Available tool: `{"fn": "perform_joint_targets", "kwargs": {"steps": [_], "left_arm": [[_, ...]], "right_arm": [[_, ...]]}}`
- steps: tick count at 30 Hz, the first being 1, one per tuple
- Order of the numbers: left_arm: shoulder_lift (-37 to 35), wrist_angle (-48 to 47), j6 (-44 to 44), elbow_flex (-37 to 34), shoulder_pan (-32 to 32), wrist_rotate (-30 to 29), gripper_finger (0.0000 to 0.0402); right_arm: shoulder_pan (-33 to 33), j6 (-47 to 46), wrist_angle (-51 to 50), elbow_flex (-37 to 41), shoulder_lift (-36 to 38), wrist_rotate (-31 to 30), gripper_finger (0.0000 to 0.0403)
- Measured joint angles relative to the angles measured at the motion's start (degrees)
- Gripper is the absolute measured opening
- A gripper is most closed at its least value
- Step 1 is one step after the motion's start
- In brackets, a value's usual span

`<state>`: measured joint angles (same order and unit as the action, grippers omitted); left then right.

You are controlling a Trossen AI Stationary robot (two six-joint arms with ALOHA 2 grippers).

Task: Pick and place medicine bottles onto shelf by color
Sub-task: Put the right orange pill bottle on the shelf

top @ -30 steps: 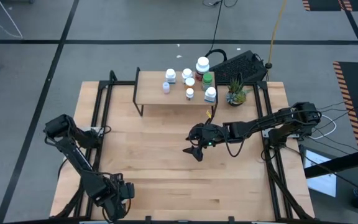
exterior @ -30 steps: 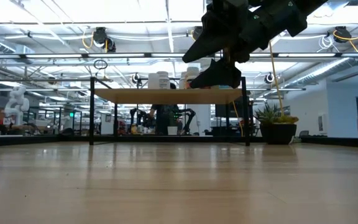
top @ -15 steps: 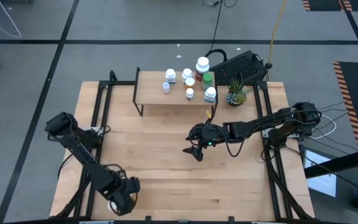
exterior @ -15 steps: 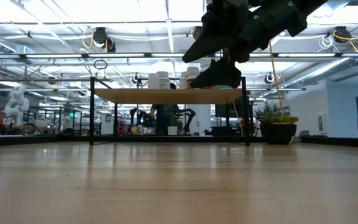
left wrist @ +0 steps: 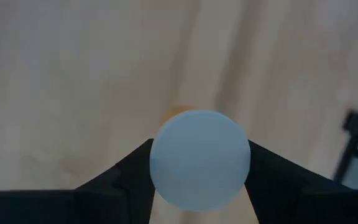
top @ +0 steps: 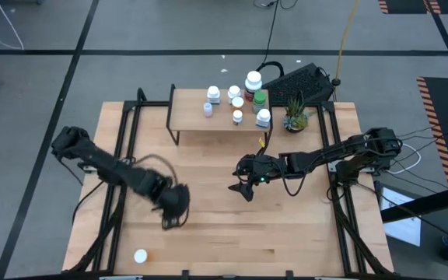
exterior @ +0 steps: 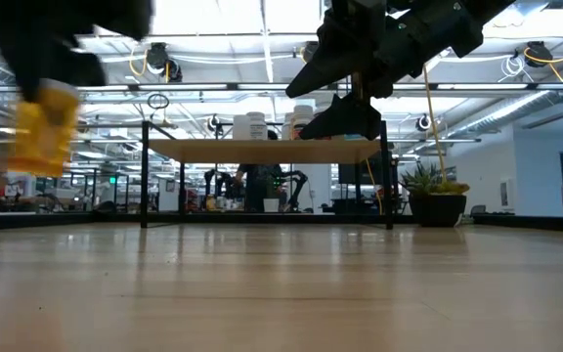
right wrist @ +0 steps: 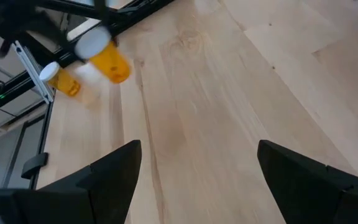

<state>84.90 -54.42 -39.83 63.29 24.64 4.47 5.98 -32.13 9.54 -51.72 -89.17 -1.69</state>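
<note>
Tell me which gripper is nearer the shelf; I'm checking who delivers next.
Right. The right gripper hovers just in front of the shelf, below its right end in the high view. The left gripper is farther back toward the table's front-left, carrying an orange bottle.

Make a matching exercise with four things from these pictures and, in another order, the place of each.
Things:
1. orange bottle
2. plant
3. right gripper
4. lone bottle

Places:
A. beside the shelf
B. between the left gripper's fingers
C. near the table's front edge
D. over the table's middle

Pairs: 1-B, 2-A, 3-D, 4-C
</note>
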Motion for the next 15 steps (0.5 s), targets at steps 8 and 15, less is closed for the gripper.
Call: {"fn": "perform_joint_targets", "kwargs": {"steps": [8,15], "left_arm": [[-0.61,-4.61,16.20,4.31,-17.57,-1.57,0.0224],[-0.59,-6.36,24.95,14.96,-31.25,-4.91,0.0206]], "right_arm": [[0.00,-0.84,-2.15,0.00,0.01,0.02,0.0318],[-0.41,-1.58,-2.81,0.00,0.01,0.02,0.0318]]}}
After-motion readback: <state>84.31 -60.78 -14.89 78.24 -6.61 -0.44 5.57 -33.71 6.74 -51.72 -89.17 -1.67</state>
